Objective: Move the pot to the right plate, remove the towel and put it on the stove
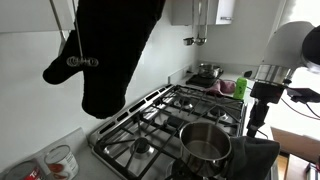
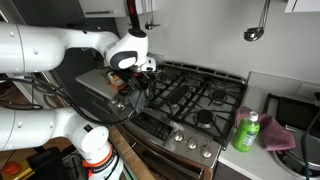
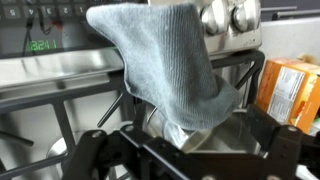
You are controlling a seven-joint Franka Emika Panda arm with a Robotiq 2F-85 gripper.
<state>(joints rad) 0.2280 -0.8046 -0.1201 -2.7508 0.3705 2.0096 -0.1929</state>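
1. Nearest the lens in an exterior view hangs a black oven mitt point(image 1: 115, 45), filling the upper left above the stove point(image 1: 150, 118).
2. Close up in the wrist view, the black frame of the claw point(image 3: 185, 150) runs along the bottom edge. A grey towel point(image 3: 160, 60) rises right in front of it, wide at the top and narrowing toward the claw.
3. The claw is apart, not clamped on the towel.
4. Upright on a front burner sits the steel pot point(image 1: 205, 143), close to the stove's front edge. In the wrist view its shiny wall shows just under the towel's lower end.
5. Over that front corner of the stove reaches the white arm point(image 2: 60, 45), seen in an exterior view.
6. Beside the stove a green bottle point(image 2: 248, 130) stands on the surface point(image 2: 285, 165), well apart from the pot.
7. At the right edge of the wrist view shows an orange box point(image 3: 290, 95), with the stove's knobs point(image 3: 230, 15) above it.
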